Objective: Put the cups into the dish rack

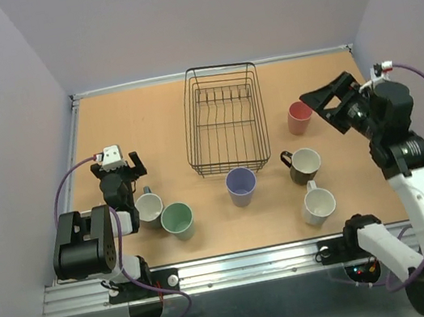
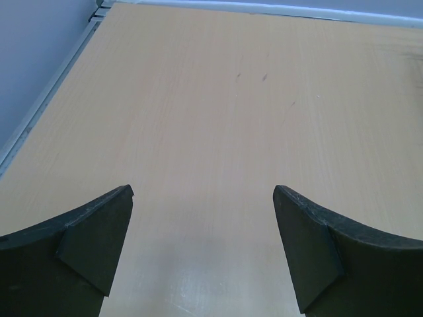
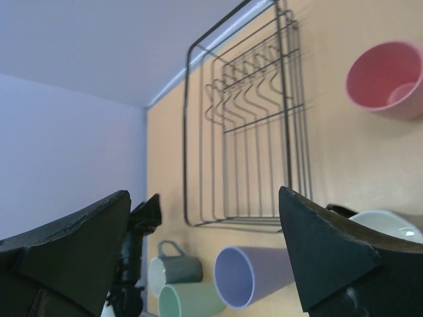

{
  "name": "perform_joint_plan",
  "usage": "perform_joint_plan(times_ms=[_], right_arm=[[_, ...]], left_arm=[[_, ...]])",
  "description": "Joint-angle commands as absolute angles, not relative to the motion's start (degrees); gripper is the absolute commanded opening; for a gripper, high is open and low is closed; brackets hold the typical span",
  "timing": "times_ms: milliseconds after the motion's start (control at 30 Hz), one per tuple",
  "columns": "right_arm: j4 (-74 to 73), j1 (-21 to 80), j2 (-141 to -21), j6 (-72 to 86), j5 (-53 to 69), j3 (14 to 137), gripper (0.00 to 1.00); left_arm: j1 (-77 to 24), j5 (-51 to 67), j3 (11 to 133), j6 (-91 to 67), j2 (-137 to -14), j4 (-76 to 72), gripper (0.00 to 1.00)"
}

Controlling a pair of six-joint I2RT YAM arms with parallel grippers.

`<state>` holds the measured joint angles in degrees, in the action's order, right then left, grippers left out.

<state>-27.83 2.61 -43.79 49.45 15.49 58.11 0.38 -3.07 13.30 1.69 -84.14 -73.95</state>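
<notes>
The black wire dish rack (image 1: 230,171) stands at the table's far middle with no cup in it. Six cups stand on the table: pink (image 1: 299,118), dark brown with cream inside (image 1: 305,163), white (image 1: 318,203), lavender (image 1: 241,184), pale green (image 1: 178,219), grey-blue (image 1: 148,207). My right gripper (image 1: 316,107) is open and empty, raised just right of the pink cup. My left gripper (image 1: 117,164) is open and empty, low over bare table beyond the grey-blue cup. The right wrist view shows the rack (image 3: 186,145), pink cup (image 3: 386,79) and lavender cup (image 3: 254,274).
A metal rail (image 1: 77,141) runs along the table's left and far edges, with lavender walls behind. The left wrist view shows only bare wood (image 2: 218,99) between the open fingers (image 2: 99,238). The left arm's base (image 1: 84,247) stands beside the grey-blue cup.
</notes>
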Motion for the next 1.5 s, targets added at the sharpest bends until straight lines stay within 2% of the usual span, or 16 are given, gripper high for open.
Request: perform_joint_plan(times_ms=[0,100,433,667,900,1100,1400,1467], right_arm=[[-32.76,2.37,-58.48,43.78,8.46,68.09,0.96],[-39.18,1.94,-69.04,42.19,6.86,75.12,0.94],[-45.43,-4.48,-85.24,42.72,3.78,86.21,0.84],[-45.79,-4.48,-89.73,42.45,2.55,83.77,0.74],[-45.26,-4.48,-92.81,41.31,3.25,81.92,0.68],[-43.86,-3.96,-96.41,40.52,3.52,81.47,0.57],[-43.33,-0.79,-100.80,40.08,0.53,80.51,0.56],[-42.63,-0.35,-102.04,39.64,0.53,80.33,0.53]], left_arm=[[0.18,-3.43,13.71,2.64,-83.23,-88.51,0.99],[0.18,-3.43,13.71,2.64,-83.23,-88.51,0.99],[0.18,-3.51,13.71,2.72,-83.32,-88.59,0.99],[0.18,-3.43,13.71,2.64,-83.23,-88.51,0.99],[0.18,-3.43,13.71,2.64,-83.32,-88.51,0.99],[0.18,-3.51,13.71,2.64,-83.23,-88.51,0.99],[0.18,-3.43,13.71,2.64,-83.23,-88.51,0.99],[0.18,-3.43,13.71,2.64,-83.32,-88.51,0.99]])
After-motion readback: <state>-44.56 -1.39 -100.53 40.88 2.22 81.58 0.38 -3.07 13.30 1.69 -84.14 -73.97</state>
